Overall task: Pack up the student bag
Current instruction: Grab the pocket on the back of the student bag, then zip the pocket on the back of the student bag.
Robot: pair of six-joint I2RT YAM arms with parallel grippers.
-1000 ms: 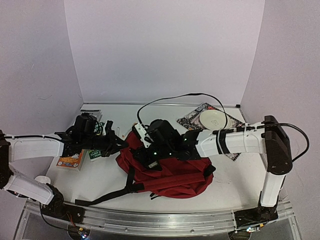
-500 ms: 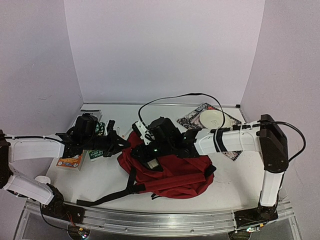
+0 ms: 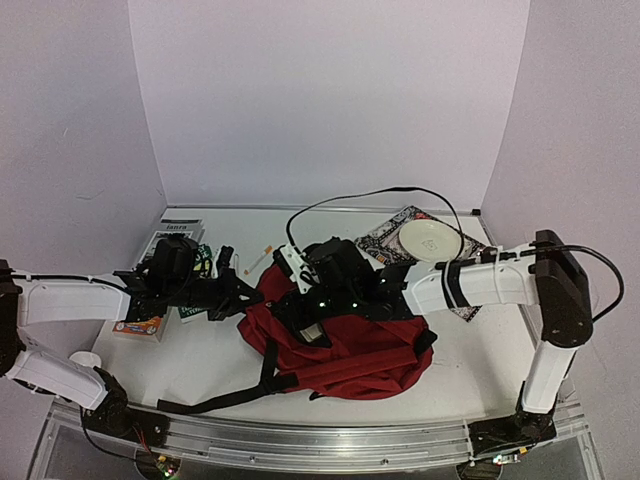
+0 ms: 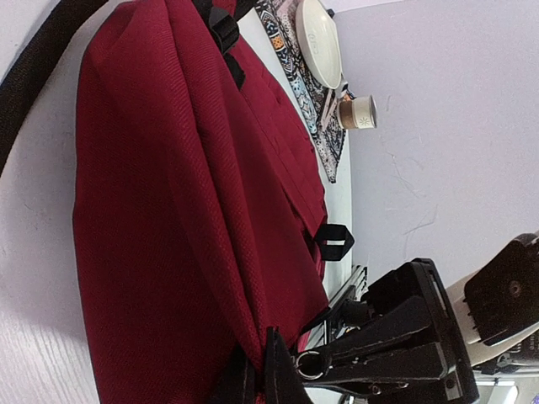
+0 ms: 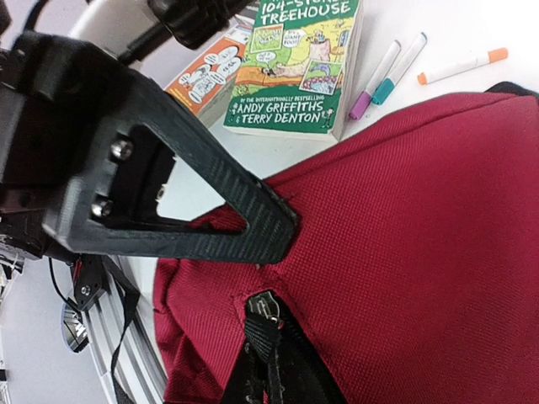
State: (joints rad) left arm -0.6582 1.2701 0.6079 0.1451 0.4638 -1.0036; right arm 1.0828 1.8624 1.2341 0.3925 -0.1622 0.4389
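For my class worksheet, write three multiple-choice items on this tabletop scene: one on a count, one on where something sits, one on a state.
1. How many markers lie beside the green book, just off the student bag?
A) one
B) three
C) six

2. Where does the white plate rest?
A) on the student bag
B) on the green book
C) on the patterned mat

3. The green book is:
A) closed, lying cover up
B) spread open
C) standing on end

Key:
1 B: the right wrist view shows purple-, teal- and orange-capped markers.
2 C: the top view shows the plate on the mat at the far right.
3 A: its whole front cover faces up.
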